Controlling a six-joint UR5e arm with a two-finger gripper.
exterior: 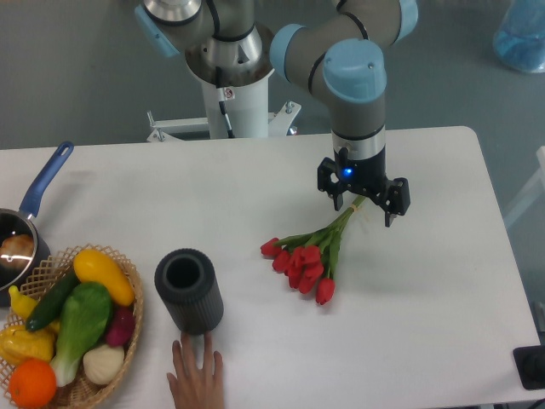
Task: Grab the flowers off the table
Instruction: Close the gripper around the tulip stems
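Red flowers [302, 262] with green stems, white table [255, 196], dark grey ribbed cylinder [188, 291], blue-handled pan [34, 204]
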